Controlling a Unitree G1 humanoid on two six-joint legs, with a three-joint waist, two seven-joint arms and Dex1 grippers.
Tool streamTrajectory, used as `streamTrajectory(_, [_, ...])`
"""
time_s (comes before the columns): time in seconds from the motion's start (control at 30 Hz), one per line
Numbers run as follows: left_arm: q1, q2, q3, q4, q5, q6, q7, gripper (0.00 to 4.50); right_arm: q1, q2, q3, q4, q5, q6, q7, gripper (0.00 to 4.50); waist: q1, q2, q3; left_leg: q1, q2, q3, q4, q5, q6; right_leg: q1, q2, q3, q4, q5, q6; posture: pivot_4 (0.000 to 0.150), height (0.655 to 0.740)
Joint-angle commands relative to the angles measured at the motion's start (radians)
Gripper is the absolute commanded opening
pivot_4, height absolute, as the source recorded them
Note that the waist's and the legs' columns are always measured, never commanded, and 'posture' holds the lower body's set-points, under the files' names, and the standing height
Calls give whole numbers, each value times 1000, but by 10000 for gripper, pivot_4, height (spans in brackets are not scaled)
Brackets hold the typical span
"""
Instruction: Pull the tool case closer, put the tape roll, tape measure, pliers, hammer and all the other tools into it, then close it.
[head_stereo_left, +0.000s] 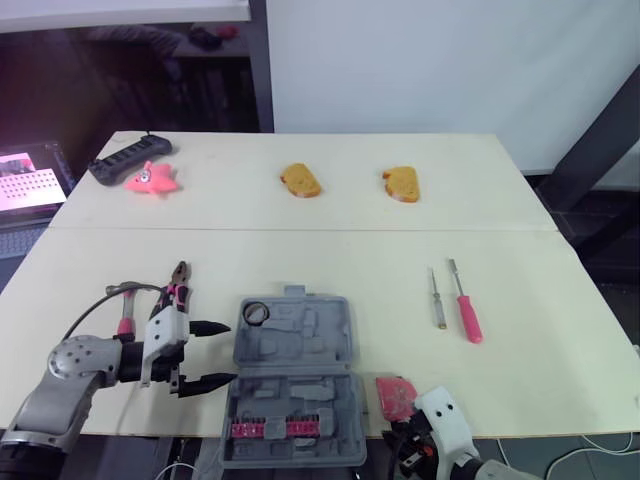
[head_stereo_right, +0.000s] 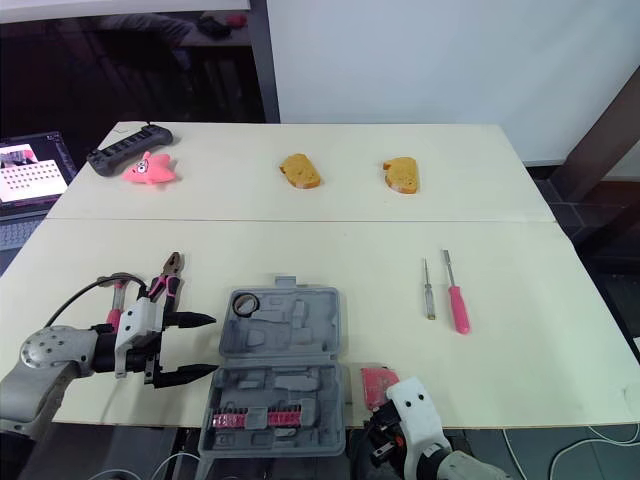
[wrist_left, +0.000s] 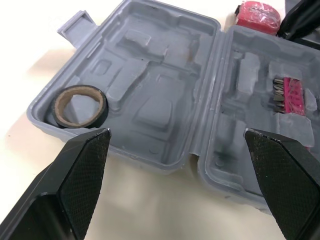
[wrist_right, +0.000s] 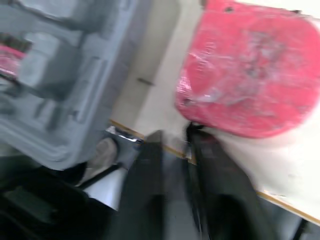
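Tool case (wrist_left: 165, 90): grey moulded plastic, open and flat, both hinged halves full of shaped recesses, a pink strip of bits (wrist_left: 290, 95) in one. A black tape roll (wrist_left: 77, 106) with a brown card core sits in the corner recess just ahead of one finger of the left gripper (wrist_left: 176, 132), whose black cross-hatched fingers (wrist_left: 80, 170) stand wide apart and empty, the case beyond their tips. The glossy red tape measure (wrist_right: 255, 70) lies just past the right gripper (wrist_right: 175, 137), whose opening cannot be told.
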Motion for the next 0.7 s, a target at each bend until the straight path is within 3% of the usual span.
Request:
streamTrajectory(0.03, [0,20,25,-35,-29,8,-20,45000,41,-48,-114,-66,60,34,46,28757,6,0,0,0,0,0,0,0,0,0,0,0,0,0,0,1500,7400])
streamTrajectory(0.13, [20,33,36,-56,-48,13,-46,45000,46,-114,-210,-134,149,62,134,44425,11,0,0,0,0,1,1,0,0,0,0,1,-1,0,0,1500,7400])
streamTrajectory(0.27, [48,40,54,-63,-62,-1,-64,45000,-8,-242,-340,-169,279,82,276,44425,10,0,0,1,0,1,0,0,0,1,0,1,-1,0,0,1500,7400])
streamTrajectory(0.37, [59,47,73,-93,-85,10,-77,45000,-165,-456,-369,-102,311,-30,509,44425,7,0,0,1,0,1,1,0,0,2,0,1,-1,0,0,1500,7400])
streamTrajectory(0.5, [109,42,95,-141,-111,-14,-107,45000,-425,-670,-125,120,79,-350,715,44425,9,0,1,1,0,3,2,0,0,3,0,2,-2,0,0,1500,7400])
streamTrajectory(0.7, [134,8,123,-201,-119,-46,-71,45000,-698,-667,179,401,-172,-679,878,44425,14,2,2,-1,0,3,1,0,0,2,-1,1,-5,2,4,1500,7400])
